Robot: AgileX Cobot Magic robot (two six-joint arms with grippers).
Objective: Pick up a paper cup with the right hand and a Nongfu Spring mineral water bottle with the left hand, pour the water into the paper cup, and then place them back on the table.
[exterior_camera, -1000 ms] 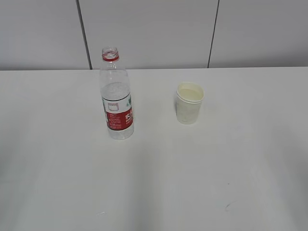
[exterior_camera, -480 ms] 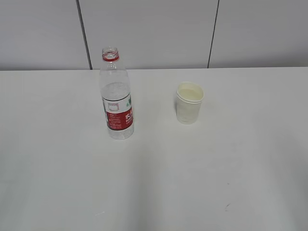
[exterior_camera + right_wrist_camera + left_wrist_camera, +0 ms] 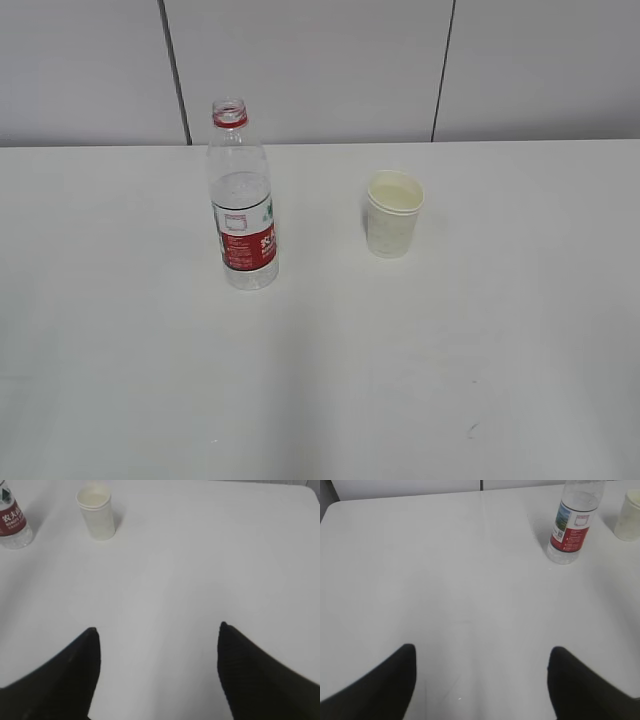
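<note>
The Nongfu Spring bottle (image 3: pixel 243 200) stands upright and uncapped on the white table (image 3: pixel 320 360), left of centre, part full of clear water. The cream paper cup (image 3: pixel 393 214) stands upright to its right, apart from it. No arm shows in the exterior view. In the left wrist view my left gripper (image 3: pixel 482 652) is open and empty, well short of the bottle (image 3: pixel 571 527) at the upper right; the cup (image 3: pixel 629 515) is at the right edge. In the right wrist view my right gripper (image 3: pixel 157 630) is open and empty, short of the cup (image 3: pixel 96 513); the bottle's base (image 3: pixel 12 522) is at the far left.
A grey panelled wall (image 3: pixel 320 70) with dark seams runs behind the table's far edge. A few faint scuff marks (image 3: pixel 471 430) lie on the near part of the tabletop.
</note>
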